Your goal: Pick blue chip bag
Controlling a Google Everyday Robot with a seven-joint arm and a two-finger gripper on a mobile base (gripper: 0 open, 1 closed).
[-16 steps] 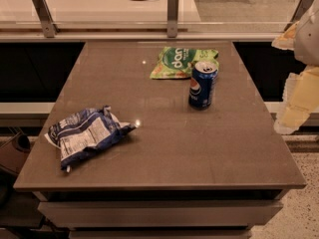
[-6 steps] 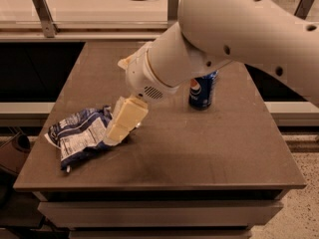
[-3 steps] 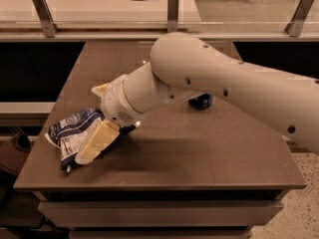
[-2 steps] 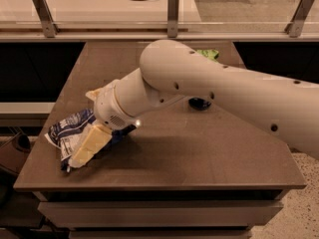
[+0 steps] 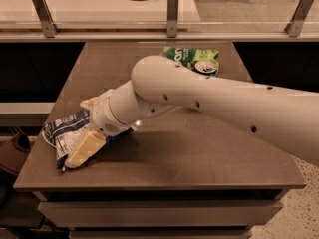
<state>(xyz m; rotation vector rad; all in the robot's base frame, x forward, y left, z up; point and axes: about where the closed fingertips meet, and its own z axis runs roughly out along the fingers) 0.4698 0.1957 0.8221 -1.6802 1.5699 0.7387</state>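
1. Brown-grey and slightly glossy, the surface (image 5: 199,156) runs from its plain front edge away from you.
2. At its front left lies the blue chip bag (image 5: 61,132): crinkled dark blue and white foil with a white printed panel whose text you cannot read.
3. Your cream-coloured gripper (image 5: 80,151) lies on the bag's right part. You cannot tell whether it is clamped on the foil or only resting there.
4. The smooth white arm (image 5: 214,98) crosses the surface to the right.
5. At the far edge sits a green snack bag (image 5: 184,55) with partly hidden white lettering, and a can (image 5: 205,67) shows only its top.
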